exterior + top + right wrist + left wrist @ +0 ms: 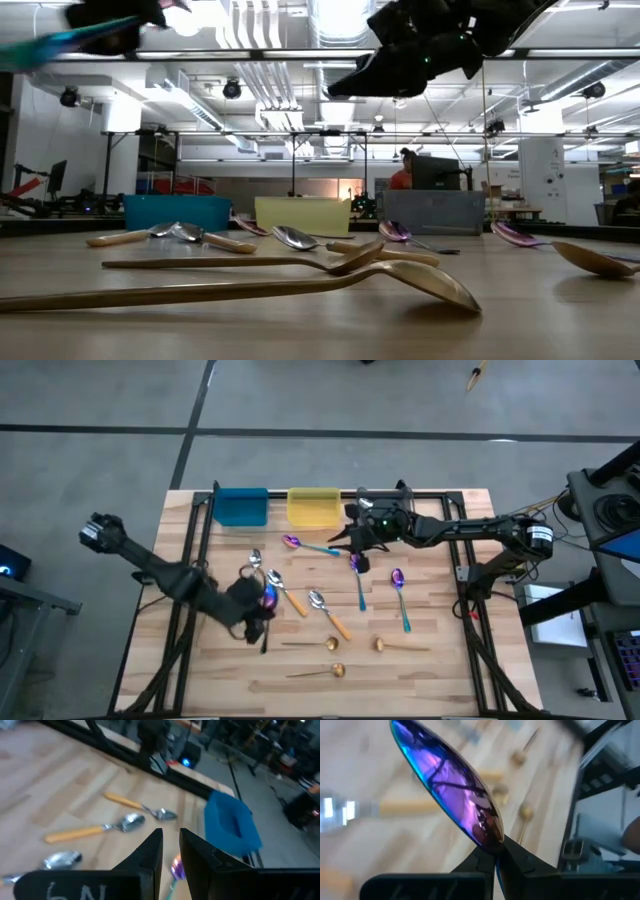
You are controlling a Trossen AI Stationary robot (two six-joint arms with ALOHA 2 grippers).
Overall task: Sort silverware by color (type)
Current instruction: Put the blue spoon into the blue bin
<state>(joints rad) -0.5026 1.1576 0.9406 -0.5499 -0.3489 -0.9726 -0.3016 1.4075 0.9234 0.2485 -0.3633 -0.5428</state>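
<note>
My left gripper (256,608) hangs over the table's left half, shut on an iridescent purple-blue spoon (270,594). In the low view it is high up (112,28), a blurred teal handle (50,45) beside it. Two more purple spoons with teal handles (357,572) (400,588) and a third (300,544) lie flat on the table. So do three silver spoons with orange handles (285,592) and three gold spoons (318,672). My right gripper (171,840) hovers near the bins (340,538), open by a narrow gap, nothing between its fingers. My left gripper pinches the purple spoon at its neck (496,848), where the bowl meets the teal handle, between the two fingertips. The fingers slant downward from the table's left. The bowl (450,785) sticks out beyond the fingertips, and the spoon is lifted clear of the table.
A blue bin (240,508) and a yellow bin (313,508) stand at the far edge. The gray bin (435,212) beside them lies largely under my right arm in the high view. A person sits in the room behind (402,178). Black frame rails (200,550) run along the table's sides.
</note>
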